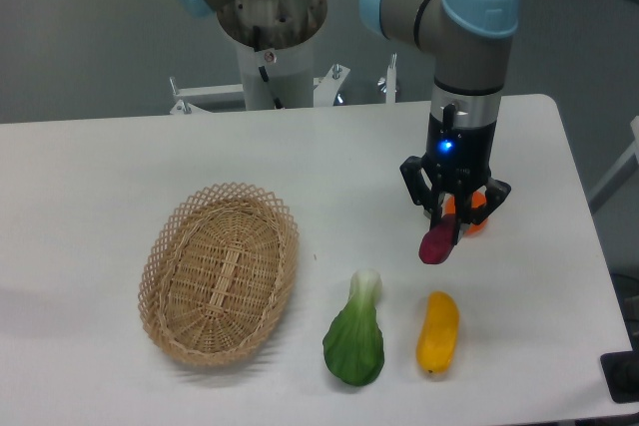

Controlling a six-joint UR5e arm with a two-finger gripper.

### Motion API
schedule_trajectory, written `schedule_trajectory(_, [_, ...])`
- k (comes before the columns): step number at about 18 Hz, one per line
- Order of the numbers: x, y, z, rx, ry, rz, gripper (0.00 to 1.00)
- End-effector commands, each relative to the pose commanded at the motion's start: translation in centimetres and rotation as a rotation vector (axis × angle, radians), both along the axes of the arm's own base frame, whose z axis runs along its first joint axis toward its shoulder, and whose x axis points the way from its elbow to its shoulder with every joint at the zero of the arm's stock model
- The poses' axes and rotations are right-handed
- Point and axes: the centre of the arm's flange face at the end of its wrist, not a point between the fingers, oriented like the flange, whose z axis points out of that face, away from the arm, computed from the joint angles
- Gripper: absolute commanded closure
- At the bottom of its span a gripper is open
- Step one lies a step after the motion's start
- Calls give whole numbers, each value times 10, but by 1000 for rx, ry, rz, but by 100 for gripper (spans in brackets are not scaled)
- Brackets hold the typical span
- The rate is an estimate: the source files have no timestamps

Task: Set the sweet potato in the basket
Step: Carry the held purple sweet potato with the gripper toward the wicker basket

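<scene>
Pinching the sweet potato (pixel 435 244) by its upper end, the fingers (pixel 451 223) hold it clear of the tabletop (pixel 100 177), just above the yellow vegetable (pixel 438 333). Carrying looks under way; next comes a sideways travel to the basket (pixel 220 271), well apart, then lowering inside.

wall: plain grey-blue, flat and unmarked, ran across the whole top behind the table (pixel 120 177)
table: white, smooth top with a rounded far right corner; filled most of the shot
light: soft and even, pretty sure from overhead, only faint shadows on the white top
left side: a dim grey smudge of shadow sat near the table's left edge
brackets: a couple of white metal brackets (pixel 205 95) poked up just past the far edge
floor: greyish strip visible beyond the right edge
right side: a pale slanted bar (pixel 611 175) and something dark (pixel 623 378) at the near right corner, couldn't tell what
</scene>
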Motion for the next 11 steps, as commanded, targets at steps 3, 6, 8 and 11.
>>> schedule_trajectory(3, [6, 1, 6, 6, 3, 7, 82])
schedule_trajectory(6, [16, 3, 13, 22, -14, 44, 82])
schedule_trajectory(8, [31, 3, 17, 24, -11, 31, 82])
schedule_trajectory(11, [48, 0, 22, 28, -8, 25, 82])
